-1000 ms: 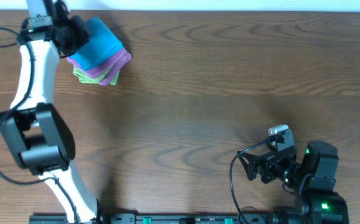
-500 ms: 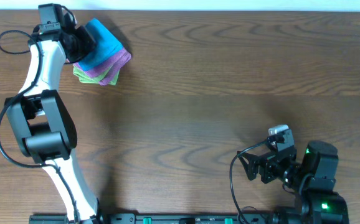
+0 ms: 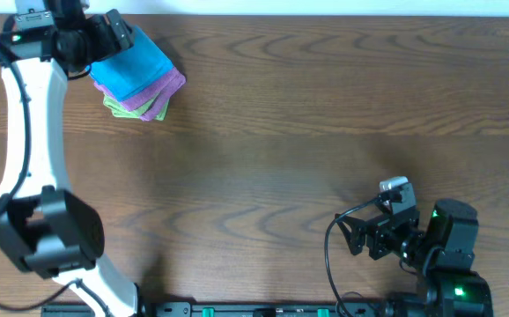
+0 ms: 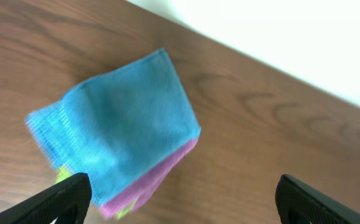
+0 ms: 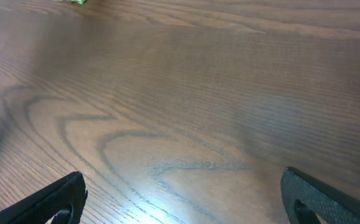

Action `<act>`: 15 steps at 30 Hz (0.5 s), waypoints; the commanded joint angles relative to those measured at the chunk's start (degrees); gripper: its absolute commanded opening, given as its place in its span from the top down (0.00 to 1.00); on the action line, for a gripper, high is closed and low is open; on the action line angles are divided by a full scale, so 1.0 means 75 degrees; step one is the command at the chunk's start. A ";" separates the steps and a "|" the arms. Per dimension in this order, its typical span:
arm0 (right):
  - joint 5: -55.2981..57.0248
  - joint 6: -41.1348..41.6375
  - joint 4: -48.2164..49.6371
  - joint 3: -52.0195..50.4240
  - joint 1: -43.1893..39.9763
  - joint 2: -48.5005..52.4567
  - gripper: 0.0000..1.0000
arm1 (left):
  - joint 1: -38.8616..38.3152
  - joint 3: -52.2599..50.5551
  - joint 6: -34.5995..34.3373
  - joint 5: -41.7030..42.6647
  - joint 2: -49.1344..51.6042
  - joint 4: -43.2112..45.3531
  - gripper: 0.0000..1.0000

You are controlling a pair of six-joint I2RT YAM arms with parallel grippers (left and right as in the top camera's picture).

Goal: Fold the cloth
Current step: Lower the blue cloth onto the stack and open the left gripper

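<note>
cloth [image 3: 136,62] laid folded atop purple cloth [image 3: 172,84], upper left | left gripper [image 4: 183,193] spread, empty | right gripper [image 5: 183,196] spread | lift-off to be made straight up

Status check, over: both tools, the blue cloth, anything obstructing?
Left tool open, empty, high above blue cloth. Right tool open over table. Cloth folded, stacked on purple cloth and green cloth. Nothing in the way.
</note>
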 commanded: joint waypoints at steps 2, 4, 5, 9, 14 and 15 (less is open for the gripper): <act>-0.0029 -0.0111 0.0012 -0.0020 0.0076 -0.0038 0.01 | 0.0032 0.0117 0.0545 -0.0469 -0.0297 -0.0586 0.04; -0.0029 -0.0111 0.0012 -0.0020 0.0076 -0.0038 0.01 | 0.0032 0.0117 0.0542 -0.0446 -0.0405 -0.0813 0.05; -0.0032 -0.0111 0.0012 -0.0020 0.0076 -0.0038 0.01 | 0.0029 0.0117 0.0542 -0.0446 -0.0449 -0.0863 0.04; -0.0029 -0.0111 0.0012 -0.0020 0.0076 -0.0038 0.01 | 0.0140 0.0114 0.0644 -0.0595 -0.0612 -0.0851 0.05; -0.0032 -0.0111 0.0012 -0.0020 0.0076 -0.0038 0.01 | 0.0178 0.0000 0.1460 -0.0152 -0.1099 -0.1472 0.05; -0.0029 -0.0111 0.0012 -0.0020 0.0076 -0.0038 0.01 | 0.0175 -0.0085 0.1533 -0.0035 -0.1291 -0.1518 0.05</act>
